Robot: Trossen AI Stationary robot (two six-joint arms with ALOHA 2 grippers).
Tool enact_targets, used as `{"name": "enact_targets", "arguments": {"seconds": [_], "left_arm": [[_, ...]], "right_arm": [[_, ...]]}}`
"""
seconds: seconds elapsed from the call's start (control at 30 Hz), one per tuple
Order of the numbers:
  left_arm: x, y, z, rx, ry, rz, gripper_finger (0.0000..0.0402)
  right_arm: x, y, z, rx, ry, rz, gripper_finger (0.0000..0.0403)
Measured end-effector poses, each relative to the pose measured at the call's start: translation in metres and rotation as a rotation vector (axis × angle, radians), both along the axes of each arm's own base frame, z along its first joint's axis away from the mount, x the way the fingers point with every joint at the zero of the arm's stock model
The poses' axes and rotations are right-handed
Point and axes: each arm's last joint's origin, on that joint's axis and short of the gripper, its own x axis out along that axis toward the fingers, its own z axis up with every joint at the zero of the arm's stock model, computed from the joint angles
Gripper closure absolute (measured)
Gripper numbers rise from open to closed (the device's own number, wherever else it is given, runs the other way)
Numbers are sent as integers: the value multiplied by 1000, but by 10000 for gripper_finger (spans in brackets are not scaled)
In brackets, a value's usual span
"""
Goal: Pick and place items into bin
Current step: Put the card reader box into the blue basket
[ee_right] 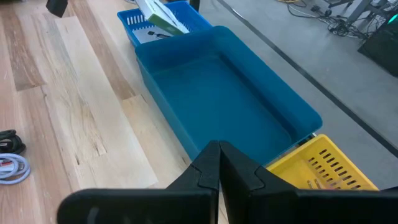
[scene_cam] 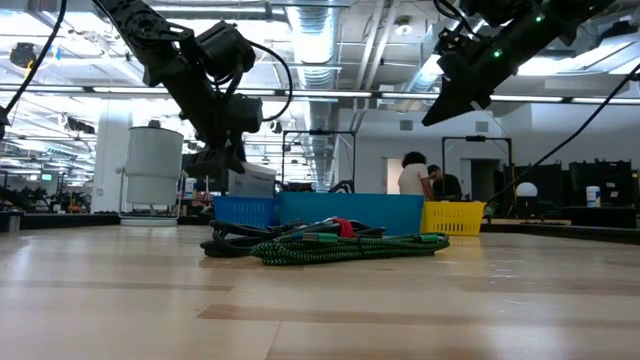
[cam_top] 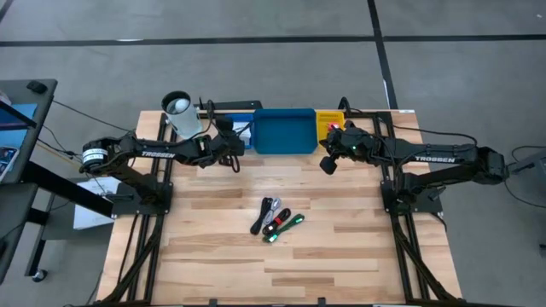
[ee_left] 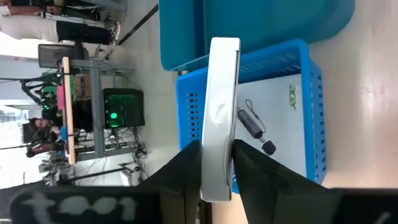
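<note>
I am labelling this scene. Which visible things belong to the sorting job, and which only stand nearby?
Belongs to the job:
- white packet between the left gripper jaws, over the small blue tray
- wide blue tray
- yellow tray
- cable bundle on the table

Just nearby:
- white cylindrical cup
- right gripper, waiting, shut

A robotics lab or industrial hall. Exposed silver ceiling ducts [scene_cam: 330, 40], strip lights, a grey concrete floor [cam_top: 256, 21] and equipment racks [scene_cam: 480, 170] surround the pale wooden surface [cam_top: 281, 264].

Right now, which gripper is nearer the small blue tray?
Left. The left gripper sits over the small blue tray, a white packet between its fingers. The right gripper hovers beyond the wide blue tray, near the yellow one.
</note>
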Motion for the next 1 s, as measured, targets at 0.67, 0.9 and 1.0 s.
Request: {"name": "enact_targets", "arguments": {"seconds": [0.67, 0.9, 1.0], "left_arm": [[-4, 10, 0, -8, -2, 32, 319], [-4, 9, -1, -26, -3, 1, 319], [-3, 9, -1, -35, -10, -3, 319]], "right_arm": [[0, 0, 0, 1, 4, 1, 403], [-1, 1, -1, 4, 16, 1, 403], [-1, 1, -1, 4, 16, 1, 403]]}}
